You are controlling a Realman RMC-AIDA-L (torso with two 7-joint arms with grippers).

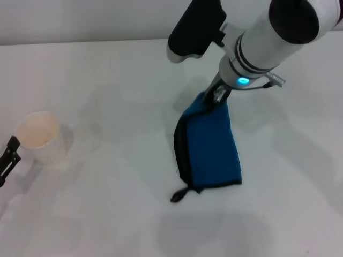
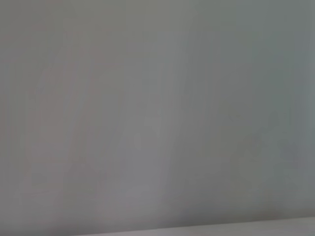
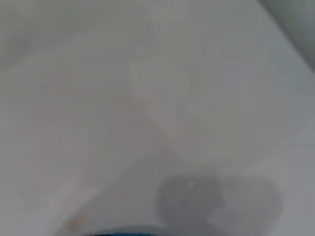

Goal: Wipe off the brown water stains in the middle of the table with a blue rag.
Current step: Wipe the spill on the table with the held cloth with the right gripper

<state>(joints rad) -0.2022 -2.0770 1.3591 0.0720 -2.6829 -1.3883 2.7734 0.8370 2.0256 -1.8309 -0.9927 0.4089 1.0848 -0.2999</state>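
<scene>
**One gripper, one rag at the middle of the table**

One arm is at work here: the right gripper [image 1: 218, 95] reaches down from the far right and is clamped on the far end of the blue rag [image 1: 211, 147], holding that end pinched and slightly raised. From the gripper the cloth trails toward the robot, folded lengthwise, its black edging running down the side away from the arm and its short black loop tag [image 1: 179, 195] lying flat at the near end, the point farthest from the fingers. The rag's lower part rests on the white table [image 1: 118, 214]. The brown water stains cannot be made out in the head view; in the right wrist view a faint tan smear [image 3: 76, 222] shows just beside the rag's blue edge [image 3: 128, 231]. Well off to the rag's left stands a white paper cup [image 1: 38, 136], upright, with the left gripper [image 1: 8, 158] parked just beside it; whether its fingers are spread or closed cannot be told.
</scene>
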